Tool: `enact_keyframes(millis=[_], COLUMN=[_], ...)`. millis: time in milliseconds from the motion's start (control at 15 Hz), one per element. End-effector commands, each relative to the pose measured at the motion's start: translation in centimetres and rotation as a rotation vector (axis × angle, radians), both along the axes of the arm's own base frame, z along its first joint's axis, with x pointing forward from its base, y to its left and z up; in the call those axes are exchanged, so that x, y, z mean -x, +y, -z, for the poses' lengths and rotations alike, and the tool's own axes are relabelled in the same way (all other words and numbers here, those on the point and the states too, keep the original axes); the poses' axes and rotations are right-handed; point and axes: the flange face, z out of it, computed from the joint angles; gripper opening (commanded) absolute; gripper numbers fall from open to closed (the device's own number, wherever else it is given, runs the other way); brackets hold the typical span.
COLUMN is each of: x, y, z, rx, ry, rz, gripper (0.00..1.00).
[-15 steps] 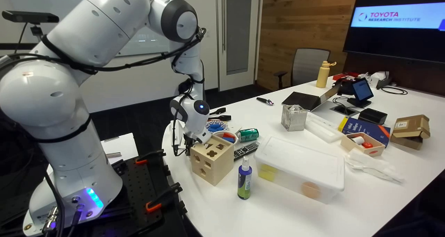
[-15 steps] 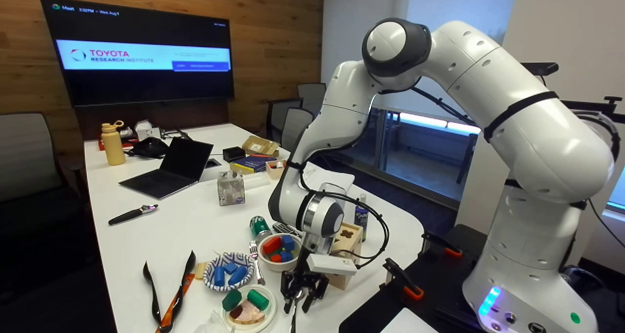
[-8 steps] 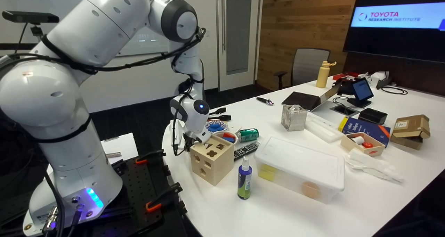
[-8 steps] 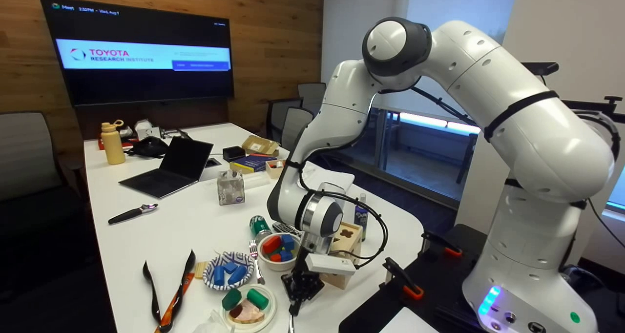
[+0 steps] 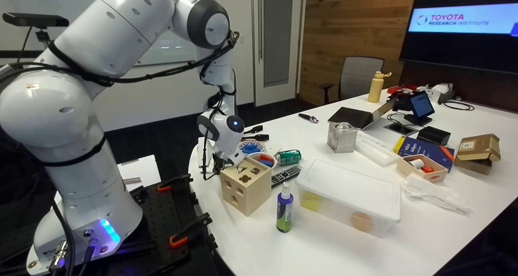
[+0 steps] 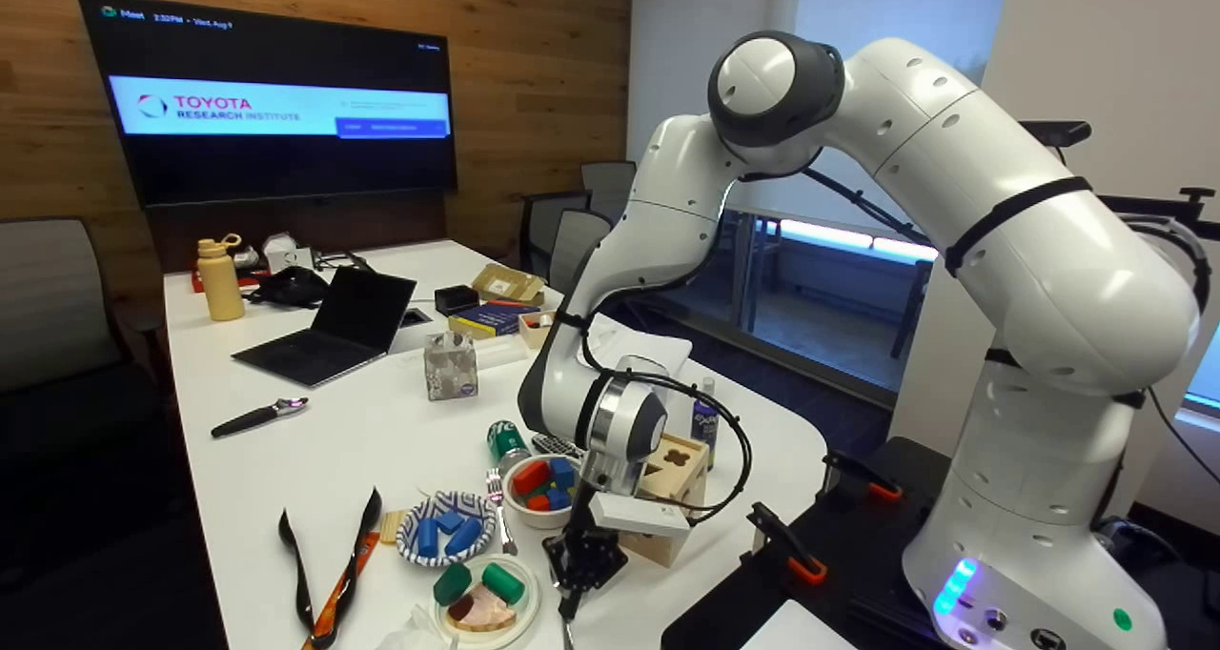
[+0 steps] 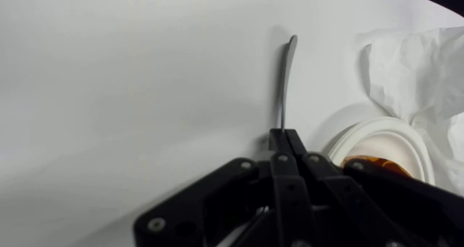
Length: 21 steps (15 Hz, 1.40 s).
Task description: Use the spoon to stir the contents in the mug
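I record the spoon (image 7: 285,81) pinched in my claw (image 7: 285,134) over the worktop (image 7: 163,76), visible end projecting ahead; in the wrist view its long axis points toward the top, leaning slightly right

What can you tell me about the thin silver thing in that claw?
Presumably the spoon: its slim, gently curved handle looks like smooth metal, with a rounded free end. The gripper is shut on it, mostly hiding the other end. A shadow falls beside it on the white table; whether it touches the table, I can't tell.
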Motion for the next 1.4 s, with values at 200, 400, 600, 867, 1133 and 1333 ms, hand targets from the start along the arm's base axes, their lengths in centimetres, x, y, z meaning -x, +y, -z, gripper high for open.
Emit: enact_keyframes(millis=[200, 400, 600, 867, 1133, 1333], x=[0.9, 0.8, 0.4, -0.5, -1.4, -1.9], y=[1.0, 1.4, 1.5, 2.0, 2.8, 3.3], z=[-0.5, 0.3, 1.4, 1.3, 1.4, 2.3], rx=[-0.001, 0.007, 0.017, 0.025, 0.024, 0.014], ry=[0.078, 0.124, 0.154, 0.171, 0.201, 0.25], rz=[-0.017, -0.041, -0.07, -0.105, -0.165, -0.22], gripper=[0.01, 0.35, 0.42, 0.75, 1.0, 0.73])
